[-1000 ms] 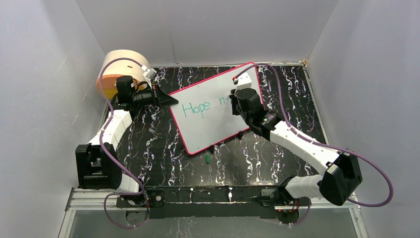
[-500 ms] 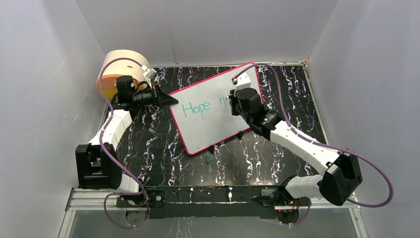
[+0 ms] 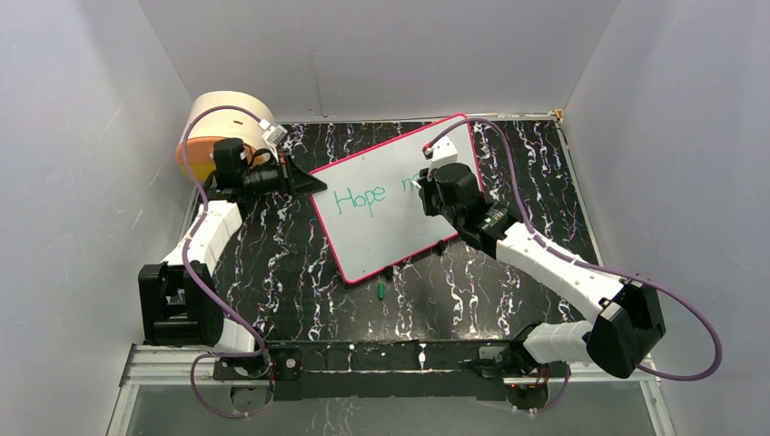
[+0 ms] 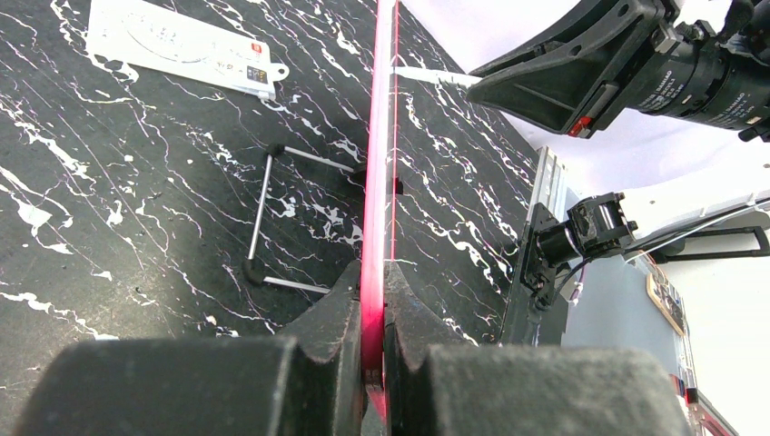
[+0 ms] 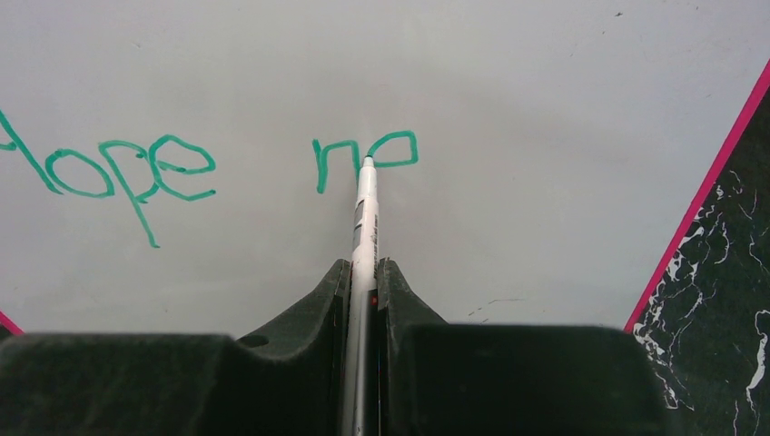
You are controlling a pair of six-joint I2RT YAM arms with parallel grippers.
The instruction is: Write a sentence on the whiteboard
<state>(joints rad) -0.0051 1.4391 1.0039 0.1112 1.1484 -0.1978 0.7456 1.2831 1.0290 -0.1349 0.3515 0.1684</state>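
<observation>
Marbled table [image 3: 291, 263], frame centre: my left gripper [image 4: 373, 277] pinches the whiteboard [image 3: 381, 241] rim to steady it; my right gripper [image 5: 363, 270] clamps the pen [image 5: 365, 218], tip on the sentence [image 5: 320, 173].

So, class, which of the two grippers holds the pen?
The right gripper, shut on the white pen; the left gripper only pinches the whiteboard by its pink rim.
</observation>
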